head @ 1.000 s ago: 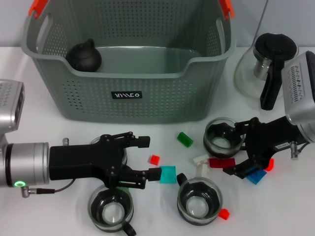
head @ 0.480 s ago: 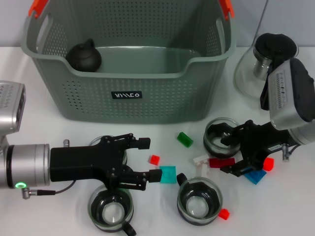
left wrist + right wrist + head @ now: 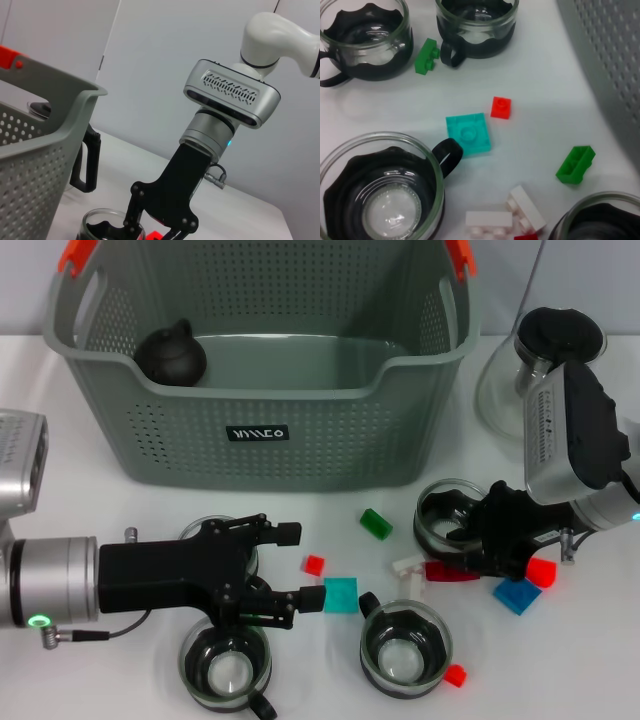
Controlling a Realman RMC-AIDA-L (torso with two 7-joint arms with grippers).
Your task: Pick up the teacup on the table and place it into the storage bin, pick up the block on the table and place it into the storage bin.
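Grey-green perforated plastic forms the storage bin (image 3: pixel 270 390) at the back of the white bench (image 3: pixel 90 510); it has orange handle clips and holds one round black teapot-like thing (image 3: pixel 170 353). Four glass teacups with dark inserts stand on the bench: one (image 3: pixel 226 668) in front of the left tool (image 3: pixel 295 565), one (image 3: pixel 403 648) in the middle, one (image 3: pixel 447 517) beside the right tool (image 3: pixel 475 550), one mostly hidden under the left arm. Small studded blocks lie scattered, among them a flat teal block (image 3: pixel 340 594) just beside the released left tool. The right tool hangs low at the rim of the teacup beside it; whether it grasps I cannot tell.
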